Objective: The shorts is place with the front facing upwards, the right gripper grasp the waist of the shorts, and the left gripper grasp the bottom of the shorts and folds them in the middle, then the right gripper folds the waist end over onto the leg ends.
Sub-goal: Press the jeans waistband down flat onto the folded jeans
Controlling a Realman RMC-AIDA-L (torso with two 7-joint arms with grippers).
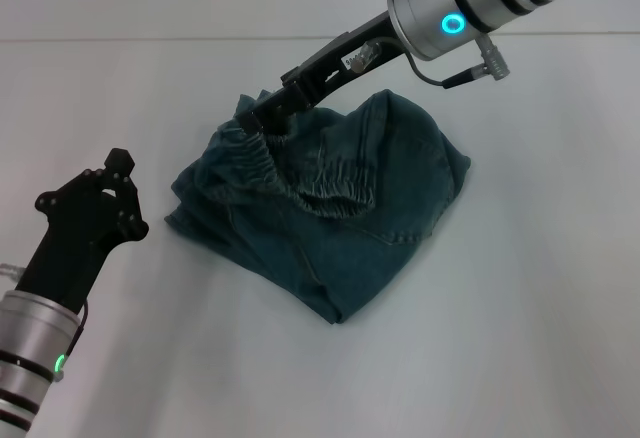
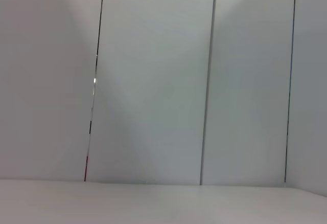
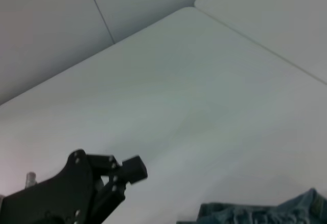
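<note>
Denim at the waist (image 1: 300,173) is near the right gripper (image 1: 262,114), open at the gathered band; the shorts (image 1: 330,208) are bunched mid-tabletop (image 1: 520,318). The left gripper (image 1: 118,193) is parked beside them, its state unreadable. Uneven folding is likely, since the heap is crumpled.

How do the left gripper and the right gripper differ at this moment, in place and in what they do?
The right gripper reaches onto the shorts at the gathered waist; the left gripper hangs beside the shorts, touching nothing. The right arm's ring light shows blue-cyan; the left arm's light shows green. Both are black claws on silver arms above the white table.
</note>
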